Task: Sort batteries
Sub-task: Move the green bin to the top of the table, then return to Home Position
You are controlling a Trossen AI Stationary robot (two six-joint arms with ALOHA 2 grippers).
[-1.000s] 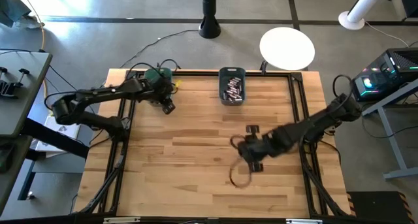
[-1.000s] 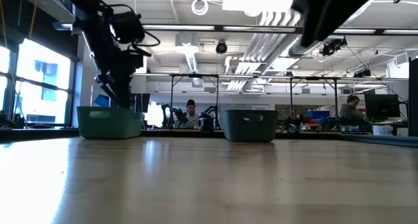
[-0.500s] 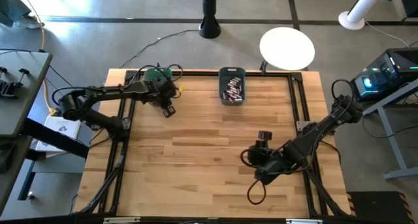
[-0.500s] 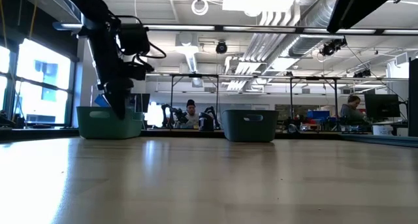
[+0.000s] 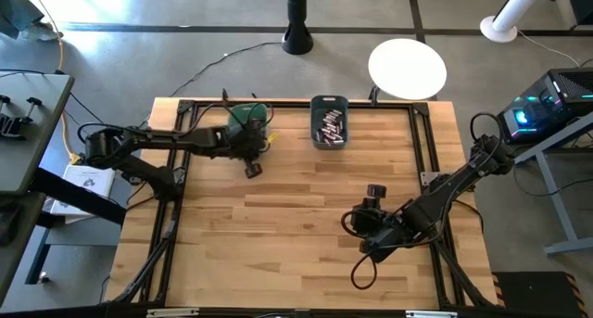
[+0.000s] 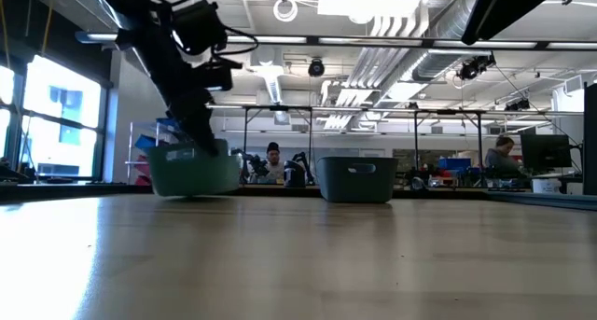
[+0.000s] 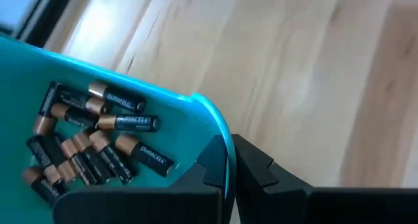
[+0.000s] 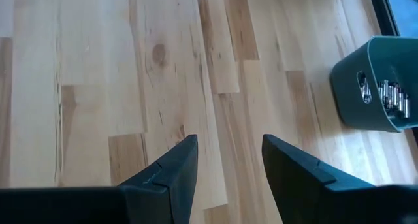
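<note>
Left gripper [image 7: 230,164] jaws now clamped on green bin [image 5: 248,113] rim, bin dragged toward 3 o'clock, tilted; batteries [image 7: 91,142] inside. Right gripper [image 8: 225,160] jaws apart, idle over worktop [image 5: 278,216]. Sorting looks finished.

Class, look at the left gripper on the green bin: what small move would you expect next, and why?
Probably drag the green bin further toward the grey bin: the left gripper is shut on its rim, copper-and-black batteries inside. The right gripper waits open.

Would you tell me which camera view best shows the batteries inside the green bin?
The left wrist view: the copper-and-black batteries lie plainly inside the green bin. High and low views show only the bin; the right wrist view misses it.
</note>
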